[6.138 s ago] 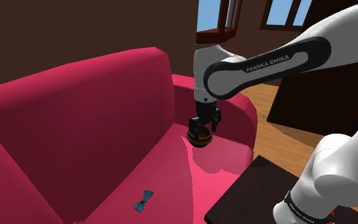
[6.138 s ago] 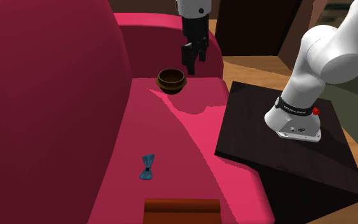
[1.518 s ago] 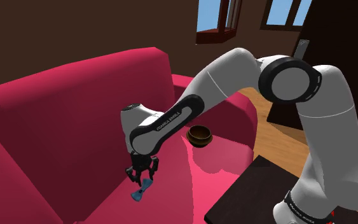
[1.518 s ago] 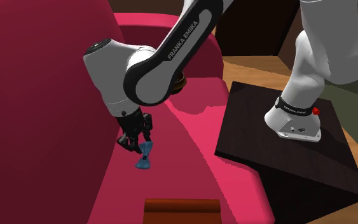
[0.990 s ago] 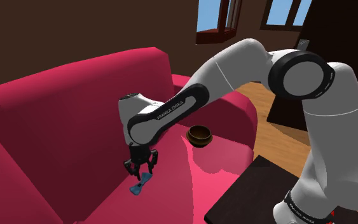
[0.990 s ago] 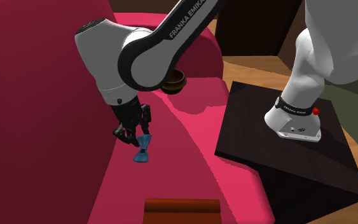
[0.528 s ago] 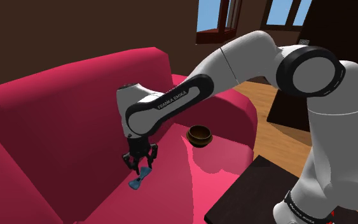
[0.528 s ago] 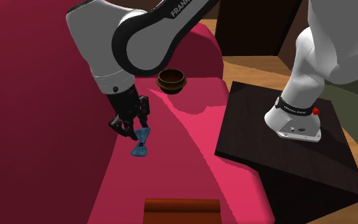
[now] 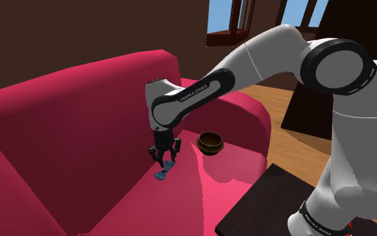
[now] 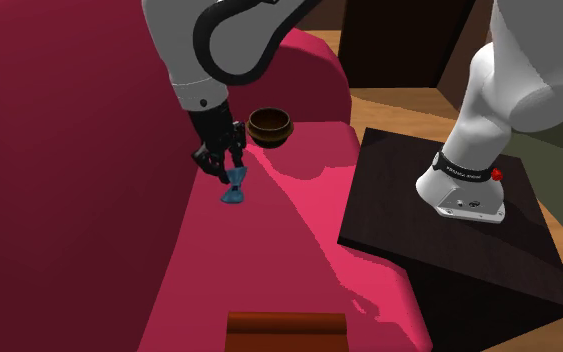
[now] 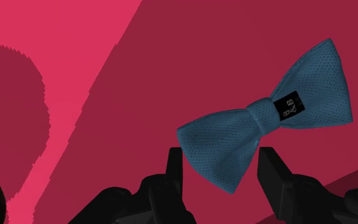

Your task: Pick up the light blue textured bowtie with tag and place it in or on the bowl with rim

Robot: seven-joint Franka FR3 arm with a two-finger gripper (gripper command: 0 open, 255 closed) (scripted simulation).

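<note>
Blue bowtie (image 11: pixel 266 137), one wing clasped in the claw (image 11: pixel 220 156), above red sofa (image 11: pixel 139 76).

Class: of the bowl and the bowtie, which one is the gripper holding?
The blue bowtie: one wing is clasped between the gripper's fingers. The brown bowl rests apart on the red sofa, untouched.
</note>
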